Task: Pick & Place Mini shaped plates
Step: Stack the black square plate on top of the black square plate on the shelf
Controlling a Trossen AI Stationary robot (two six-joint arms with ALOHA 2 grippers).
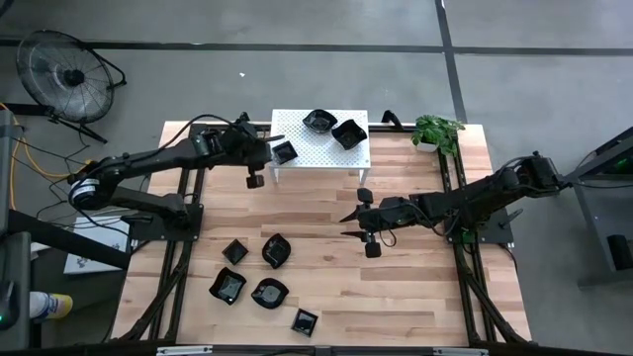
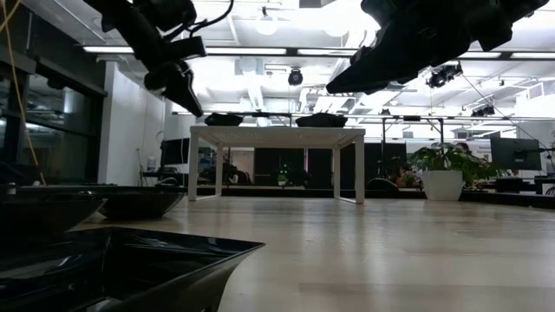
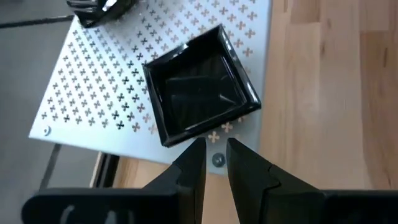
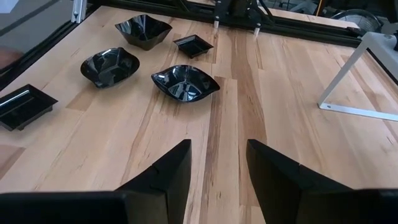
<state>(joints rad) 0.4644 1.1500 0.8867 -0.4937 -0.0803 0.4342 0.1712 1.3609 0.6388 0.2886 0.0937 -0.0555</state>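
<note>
You had a pale wooden table (image 1: 415,297) carrying everything. Directly on it, just ahead of your left gripper (image 1: 272,146), stood the white perforated stand (image 1: 321,156). A square black plate (image 1: 284,151) sat at the stand's near corner, right before that gripper's fingertips, with a wavy-edged plate (image 1: 318,121) and a larger square plate (image 1: 348,133) farther along the stand. Ahead of your right gripper (image 1: 349,223), five black plates lay on the bare boards: a rounded dish (image 1: 276,250) nearest it, then a small square one (image 1: 234,250), two wavy dishes (image 1: 227,286) (image 1: 269,293) and another square one (image 1: 305,321). A potted plant (image 1: 436,130) stood at the table corner behind that gripper.
</note>
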